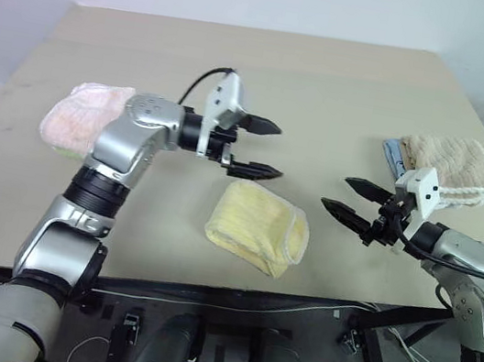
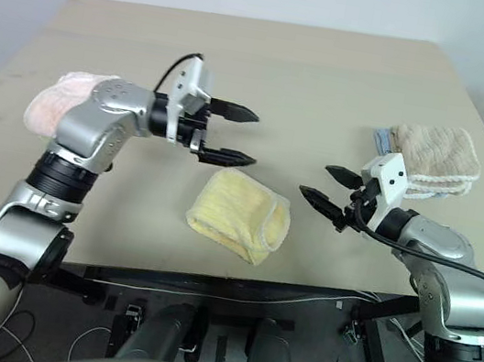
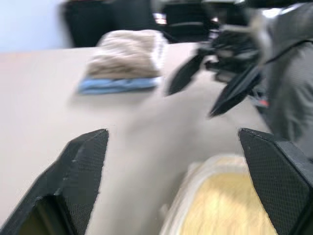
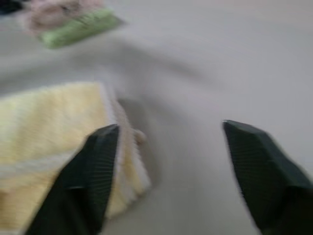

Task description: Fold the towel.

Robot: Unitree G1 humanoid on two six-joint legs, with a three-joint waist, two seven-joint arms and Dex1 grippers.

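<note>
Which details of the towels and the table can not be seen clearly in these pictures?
- Yellow towel: layers inside the fold hidden by its top side; blurred and cut by the edge in both wrist views.
- Pink towel: partly behind the left arm, head views.
- Blue item under the beige towel: mostly covered.

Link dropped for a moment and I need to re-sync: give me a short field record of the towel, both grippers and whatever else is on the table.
towel: pale yellow towel, lying folded near the table's front edge, between the two grippers
left gripper: open, holding nothing, raised above the towel's far side, pointing toward the robot's right
right gripper: open, holding nothing, off the towel's right side, pointing toward it
table: tan table
other items: pink towel on the far left; beige towel on the far right
contact: neither gripper touches the towel
</note>
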